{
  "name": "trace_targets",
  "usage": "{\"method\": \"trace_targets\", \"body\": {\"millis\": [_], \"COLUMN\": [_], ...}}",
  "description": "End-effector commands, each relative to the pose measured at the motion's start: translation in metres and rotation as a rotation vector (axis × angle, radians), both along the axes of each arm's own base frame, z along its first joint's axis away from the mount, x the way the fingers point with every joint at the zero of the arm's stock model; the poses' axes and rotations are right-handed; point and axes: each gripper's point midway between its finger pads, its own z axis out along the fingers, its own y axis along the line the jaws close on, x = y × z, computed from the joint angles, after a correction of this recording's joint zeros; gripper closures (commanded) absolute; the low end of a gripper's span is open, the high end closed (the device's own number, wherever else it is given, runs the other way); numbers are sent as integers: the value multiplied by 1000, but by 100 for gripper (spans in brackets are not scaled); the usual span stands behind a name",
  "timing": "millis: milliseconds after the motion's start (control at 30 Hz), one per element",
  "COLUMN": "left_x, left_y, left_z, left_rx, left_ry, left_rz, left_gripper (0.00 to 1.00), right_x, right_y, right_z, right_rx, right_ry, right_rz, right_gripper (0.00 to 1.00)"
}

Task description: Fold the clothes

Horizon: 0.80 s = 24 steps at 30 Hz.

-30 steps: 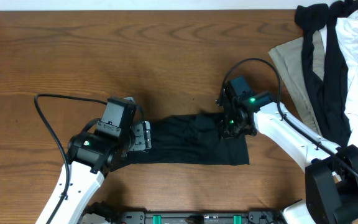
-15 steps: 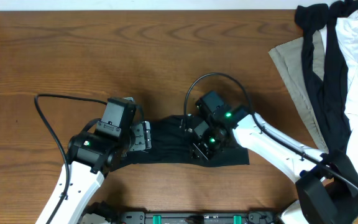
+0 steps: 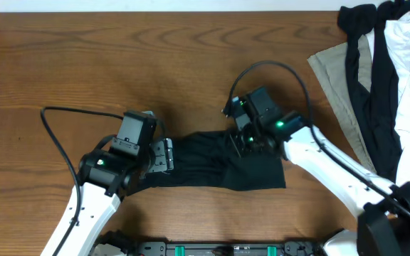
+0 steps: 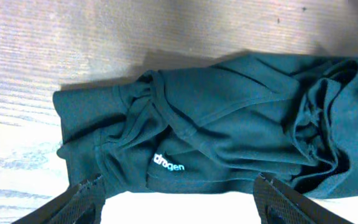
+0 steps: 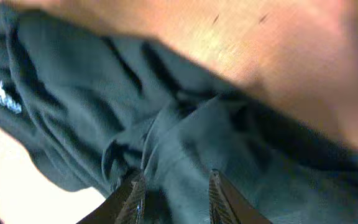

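The left gripper [image 3: 166, 155] hovers, spread wide at the left end of the black T-shirt [image 3: 216, 169], which is bunched on the table [image 3: 119, 57]. The right gripper [image 3: 242, 142] angles down onto the shirt's top edge, fingers slightly parted. Only the left wrist view shows the white lettering [image 4: 168, 163].

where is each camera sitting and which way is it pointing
Overhead: fixed above the table, facing straight down; shows the left arm at the T-shirt's left end, the right arm at its upper right, and spare clothes top right.
Left wrist: on the left arm, facing down past the open left jaws at the logo.
Right wrist: on the right arm, close over T-shirt folds; the right jaws, slightly apart, show at the bottom.
Shared: all three see the T-shirt; both wrist views seem to catch the logo.
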Motion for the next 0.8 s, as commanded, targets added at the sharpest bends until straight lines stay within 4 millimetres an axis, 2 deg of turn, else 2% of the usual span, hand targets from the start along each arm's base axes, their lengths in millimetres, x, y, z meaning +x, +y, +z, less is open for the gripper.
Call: {"method": "trace_targets", "body": {"millis": [0,233,300,467,767], "left_x": [1,2,2,2,2], "left_y": [2,2,2,2,2], "left_z": [-5,-11,-11,-11,-11], "left_rx": [20,29,29,29,29], "left_ry": [21,45,45,45,45], "left_rz": [-1,-1,-1,-1,-1], "left_gripper": [22,22,22,22,22], "right_x": [12,16,16,11,7], "right_y": [-11,-44,-44,-29,16], "right_z": [7,-5,-9,-26,-64], "right_rx": [-42,-186,-188,-158,-83], "right_ry": [-41,-31,-19,42,90], "right_rz": [-79,-255,-259,-218,-80], "right_gripper": [69,75,75,75,72]}}
